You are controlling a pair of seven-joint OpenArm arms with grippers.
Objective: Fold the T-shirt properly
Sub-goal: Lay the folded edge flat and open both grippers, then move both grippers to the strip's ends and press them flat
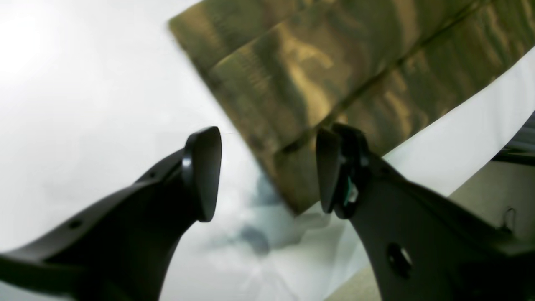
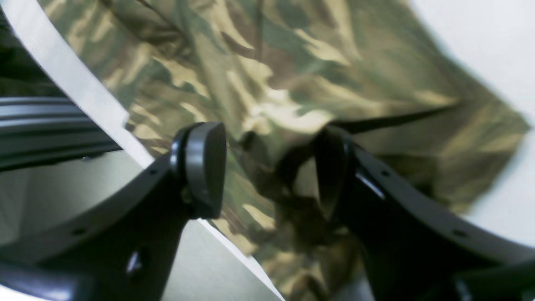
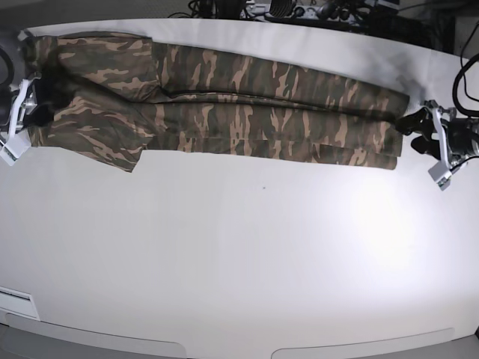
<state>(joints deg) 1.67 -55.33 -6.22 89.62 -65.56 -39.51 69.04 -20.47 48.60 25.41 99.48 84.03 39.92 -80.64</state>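
Observation:
The camouflage T-shirt [image 3: 224, 105] lies folded lengthwise into a long band across the far part of the white table [image 3: 262, 247]. My left gripper [image 3: 415, 134] is open at the band's right end. In the left wrist view the shirt's end [image 1: 313, 75] lies just ahead of the open left gripper [image 1: 267, 171], with its edge between the jaws. My right gripper [image 3: 39, 101] is at the band's left end. In the right wrist view it [image 2: 267, 167] is open, with bunched cloth [image 2: 271, 83] between and beneath the jaws. The collar and label are not visible.
The table's edge [image 2: 75, 83] runs close by each gripper [image 1: 459, 138]. Cables and equipment [image 3: 299, 11] lie beyond the table's far edge. The white table surface extends toward the front.

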